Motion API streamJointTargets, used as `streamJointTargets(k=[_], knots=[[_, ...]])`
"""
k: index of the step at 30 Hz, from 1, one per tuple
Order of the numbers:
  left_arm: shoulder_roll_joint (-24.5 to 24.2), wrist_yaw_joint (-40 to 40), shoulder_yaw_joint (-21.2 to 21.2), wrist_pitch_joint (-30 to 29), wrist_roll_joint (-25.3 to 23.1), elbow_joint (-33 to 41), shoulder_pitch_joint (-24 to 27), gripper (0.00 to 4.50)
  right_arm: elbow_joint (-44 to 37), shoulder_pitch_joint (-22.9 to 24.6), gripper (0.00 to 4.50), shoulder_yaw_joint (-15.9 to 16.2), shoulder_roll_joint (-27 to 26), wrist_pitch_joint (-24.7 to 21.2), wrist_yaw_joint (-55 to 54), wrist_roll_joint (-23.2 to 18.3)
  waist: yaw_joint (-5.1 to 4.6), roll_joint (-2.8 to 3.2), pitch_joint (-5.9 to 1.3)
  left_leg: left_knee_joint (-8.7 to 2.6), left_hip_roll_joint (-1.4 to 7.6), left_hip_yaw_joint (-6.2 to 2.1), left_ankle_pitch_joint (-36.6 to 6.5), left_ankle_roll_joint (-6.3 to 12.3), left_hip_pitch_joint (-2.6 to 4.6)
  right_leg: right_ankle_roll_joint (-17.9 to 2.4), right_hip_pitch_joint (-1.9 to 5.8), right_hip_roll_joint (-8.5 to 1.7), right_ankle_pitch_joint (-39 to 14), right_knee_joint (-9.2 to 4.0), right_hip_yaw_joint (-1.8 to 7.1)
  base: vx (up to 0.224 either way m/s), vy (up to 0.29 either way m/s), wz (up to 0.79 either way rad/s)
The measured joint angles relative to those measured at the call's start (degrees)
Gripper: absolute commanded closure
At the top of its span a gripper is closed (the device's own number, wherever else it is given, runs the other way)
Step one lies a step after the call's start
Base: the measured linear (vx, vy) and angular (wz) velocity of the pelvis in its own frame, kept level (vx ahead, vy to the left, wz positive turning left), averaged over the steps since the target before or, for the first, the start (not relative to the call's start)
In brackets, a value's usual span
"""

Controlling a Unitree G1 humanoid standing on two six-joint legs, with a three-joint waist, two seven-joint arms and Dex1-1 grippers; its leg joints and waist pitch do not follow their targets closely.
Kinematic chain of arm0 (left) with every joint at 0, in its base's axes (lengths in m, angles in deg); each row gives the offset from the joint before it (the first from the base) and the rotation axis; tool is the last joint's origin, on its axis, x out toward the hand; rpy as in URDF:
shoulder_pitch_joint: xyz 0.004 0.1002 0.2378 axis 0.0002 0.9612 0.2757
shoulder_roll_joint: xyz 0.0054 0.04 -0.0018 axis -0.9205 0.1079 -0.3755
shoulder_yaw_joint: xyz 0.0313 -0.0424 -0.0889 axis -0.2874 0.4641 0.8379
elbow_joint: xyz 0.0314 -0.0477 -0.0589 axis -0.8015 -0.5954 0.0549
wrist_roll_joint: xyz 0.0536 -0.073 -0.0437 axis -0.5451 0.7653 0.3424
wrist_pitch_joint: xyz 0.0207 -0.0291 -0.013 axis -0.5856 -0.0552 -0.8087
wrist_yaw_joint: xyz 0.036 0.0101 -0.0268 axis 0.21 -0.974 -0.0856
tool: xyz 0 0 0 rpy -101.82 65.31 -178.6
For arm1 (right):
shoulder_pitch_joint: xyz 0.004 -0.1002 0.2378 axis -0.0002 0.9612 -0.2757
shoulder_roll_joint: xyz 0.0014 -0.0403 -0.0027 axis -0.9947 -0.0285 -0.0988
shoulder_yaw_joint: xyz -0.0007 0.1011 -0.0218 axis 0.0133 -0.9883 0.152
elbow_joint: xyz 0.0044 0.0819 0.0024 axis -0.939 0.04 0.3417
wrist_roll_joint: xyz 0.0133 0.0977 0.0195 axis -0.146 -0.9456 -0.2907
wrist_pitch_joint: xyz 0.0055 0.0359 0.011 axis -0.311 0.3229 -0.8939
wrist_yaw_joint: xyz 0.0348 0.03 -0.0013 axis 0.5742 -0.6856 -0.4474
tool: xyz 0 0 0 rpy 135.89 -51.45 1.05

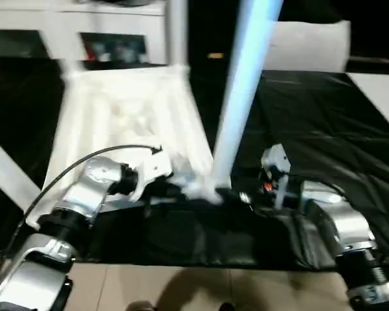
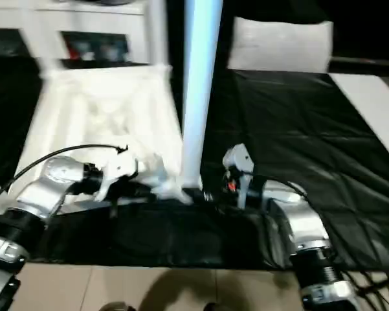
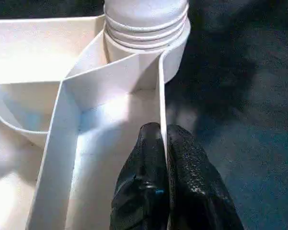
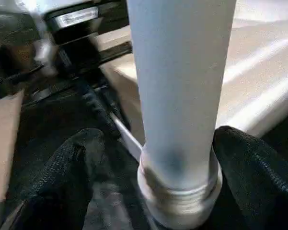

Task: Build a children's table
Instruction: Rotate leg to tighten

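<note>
The children's table point(image 1: 126, 120) lies upside down at centre-left on the black work table point(image 1: 323, 129), left gripper point(image 3: 163, 143) pinched shut on its rim to steady it, while the right gripper point(image 4: 148, 158) stands open around an upright, seemingly seated leg point(image 1: 239, 97).

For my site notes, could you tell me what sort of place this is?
Probably an indoor lab or workshop: a large black-covered work table, a white cabinet with glass doors behind it, and tiled floor below.
</note>
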Motion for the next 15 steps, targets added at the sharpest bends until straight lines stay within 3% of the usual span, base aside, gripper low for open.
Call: streamJointTargets(k=[4, 7, 15], knots=[[-1.09, -4.93, -0.94, 1.62, 0.29, 0.00, -0.03, 4.50, 1.27, -1.68, 0.51, 1.90, 1.35, 0.87, 6.20, -0.35, 0.70, -0.06, 0.00, 0.33, 0.01, -0.03, -0.06, 0.04, -0.12, -0.01, 0.02, -0.04, 0.01, 0.14, 0.01, 0.000, 0.000, 0.00], [-1.55, -7.74, -1.88, 2.83, 0.64, 0.01, -0.03, 4.50, 2.20, -1.81, 0.86, 2.09, 1.81, 0.91, 9.08, -0.72, 1.62, -0.12, 0.02, 0.59, 0.05, -0.06, -0.11, -0.06, -0.12, 0.06, 0.01, -0.05, -0.03, 0.47, 0.02, 0.000, 0.000, 0.00], [-2.34, -12.91, -3.54, 5.33, 0.82, 0.13, -0.07, 4.50, 2.38, -3.38, 1.55, 4.27, 3.29, -0.87, 16.57, -2.13, 1.78, -0.21, 0.00, 0.99, 0.23, -0.07, -0.12, -0.44, -0.23, 0.39, 0.13, -0.04, -0.15, 0.68, 0.03, 0.000, 0.000, 0.00]])
